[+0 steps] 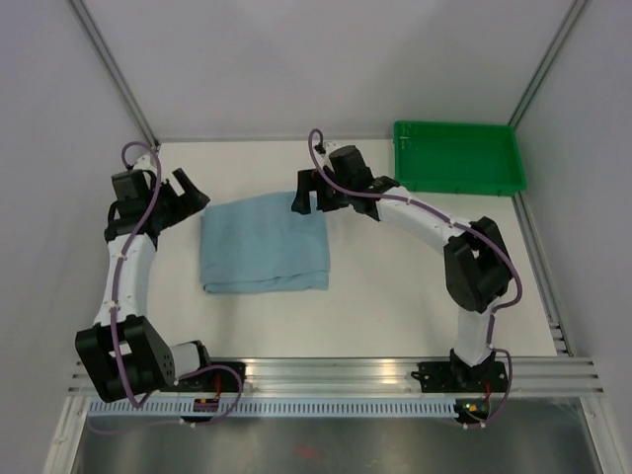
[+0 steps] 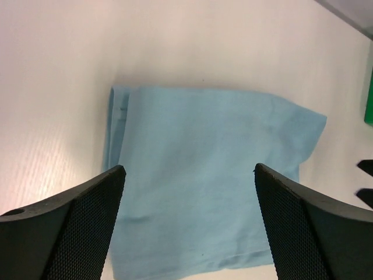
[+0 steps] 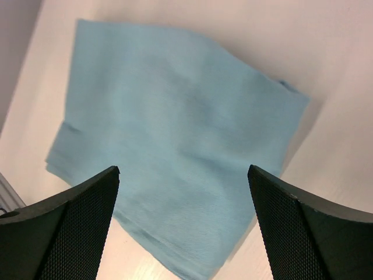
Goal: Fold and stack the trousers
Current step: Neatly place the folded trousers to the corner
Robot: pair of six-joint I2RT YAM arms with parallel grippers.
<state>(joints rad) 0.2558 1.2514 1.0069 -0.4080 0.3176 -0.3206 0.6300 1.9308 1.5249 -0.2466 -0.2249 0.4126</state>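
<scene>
The folded trousers lie flat on the surface between the arms, long axis left to right. The left claw and right claw hang open and empty by the far corners, the right apparently nearer.

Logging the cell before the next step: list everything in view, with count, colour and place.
trousers: one pair, light blue, folded into a rectangle, left of table centre
tray: one, green, far right corner of the table
table: one, white, under both
mounting rail: one, silver, near edge
left gripper: one, black, open, beside the trousers' far left corner
right gripper: one, black, open, at the trousers' far right corner
</scene>
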